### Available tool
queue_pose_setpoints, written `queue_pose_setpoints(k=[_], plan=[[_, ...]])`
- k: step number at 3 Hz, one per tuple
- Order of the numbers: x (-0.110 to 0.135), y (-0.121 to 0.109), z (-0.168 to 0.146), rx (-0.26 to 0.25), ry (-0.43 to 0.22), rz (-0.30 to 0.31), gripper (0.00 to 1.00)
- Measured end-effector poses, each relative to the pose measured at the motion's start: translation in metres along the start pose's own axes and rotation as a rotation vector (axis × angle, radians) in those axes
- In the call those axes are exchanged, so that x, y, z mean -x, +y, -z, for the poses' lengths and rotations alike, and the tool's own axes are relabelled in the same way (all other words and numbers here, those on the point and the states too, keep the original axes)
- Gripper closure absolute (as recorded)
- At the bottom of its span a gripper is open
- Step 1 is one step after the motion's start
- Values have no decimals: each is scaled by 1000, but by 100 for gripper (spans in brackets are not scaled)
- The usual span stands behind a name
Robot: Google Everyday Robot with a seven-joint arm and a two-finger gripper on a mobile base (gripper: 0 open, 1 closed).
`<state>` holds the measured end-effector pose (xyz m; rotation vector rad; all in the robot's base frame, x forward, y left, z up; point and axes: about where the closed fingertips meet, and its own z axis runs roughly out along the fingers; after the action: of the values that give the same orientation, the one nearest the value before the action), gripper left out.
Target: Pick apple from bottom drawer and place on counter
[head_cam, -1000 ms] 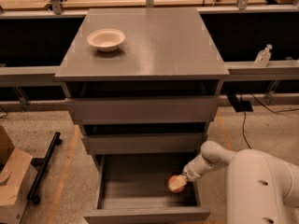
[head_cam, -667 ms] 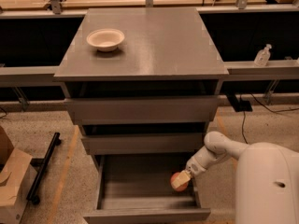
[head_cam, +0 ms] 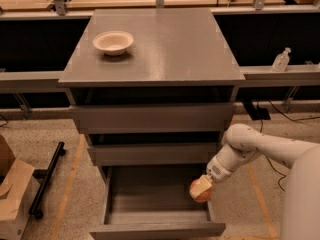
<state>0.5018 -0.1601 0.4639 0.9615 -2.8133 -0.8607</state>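
claw (head_cam: 202, 189) | clamped on apple (head_cam: 199, 198) | at right side of open bottom drawer (head_cam: 150, 230)

The pincer (head_cam: 202, 187) gripping the apple (head_cam: 199, 197) at the bottom drawer (head_cam: 155, 230)'s right wall hides the apple's top.

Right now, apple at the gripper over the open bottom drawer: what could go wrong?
1. The gripper holds the apple at the right of the bottom drawer, below the middle drawer front; a straight lift may clip it.
2. The round apple may slip and fall into the drawer.
3. The white bowl sits left-rear on the counter; place away from it.
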Motion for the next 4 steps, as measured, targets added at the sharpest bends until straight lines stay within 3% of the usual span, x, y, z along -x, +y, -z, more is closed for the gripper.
queue_pose_setpoints(k=[1, 2, 3, 4], plan=[[-10, 15, 57, -165, 41, -59, 100], [3, 30, 106, -252, -7, -64, 100], [-2, 34, 108, -258, 20, -56, 100], [-17, 54, 145, -300, 7, -41, 100]])
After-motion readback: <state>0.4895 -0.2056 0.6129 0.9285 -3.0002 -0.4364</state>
